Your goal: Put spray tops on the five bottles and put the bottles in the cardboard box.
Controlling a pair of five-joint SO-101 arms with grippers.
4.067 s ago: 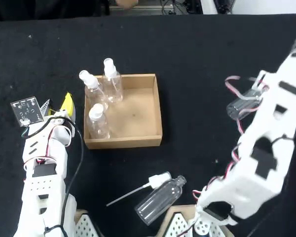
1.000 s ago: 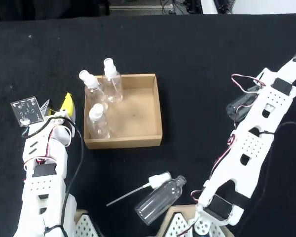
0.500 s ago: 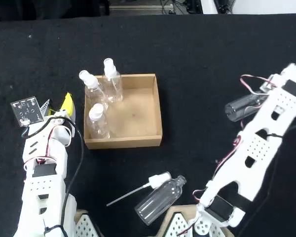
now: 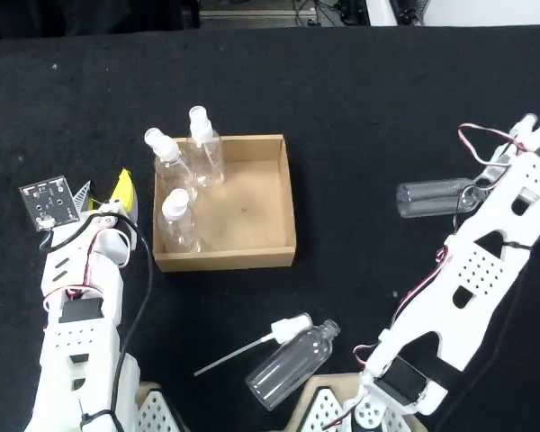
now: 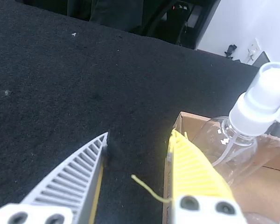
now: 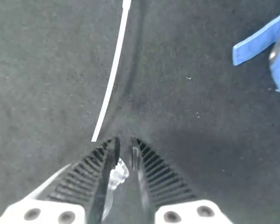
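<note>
Beside the cardboard box (image 4: 291, 198) with three capped bottles (image 4: 179, 222), left gripper (image 5: 140, 135) spread open, well apart the right gripper (image 6: 124, 140) shut low over the cloth, uncapped bottle (image 4: 429, 198) lying near its arm.

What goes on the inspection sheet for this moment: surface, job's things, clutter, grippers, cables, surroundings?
Surface: black cloth, nothing spilled.
Job's things: box holds three capped bottles standing at its left side; an uncapped bottle lies near the front edge with a loose spray top beside it; another bottle lies by the right arm.
Clutter: blue strip, cannot tell what it is.
Grippers: left gripper open, beside the box's left wall; right gripper low over the cloth, next to a thin white tube.
Cables: wires loop off the right arm; black cable runs along the left arm.
Surroundings: dark gear behind the table.
</note>
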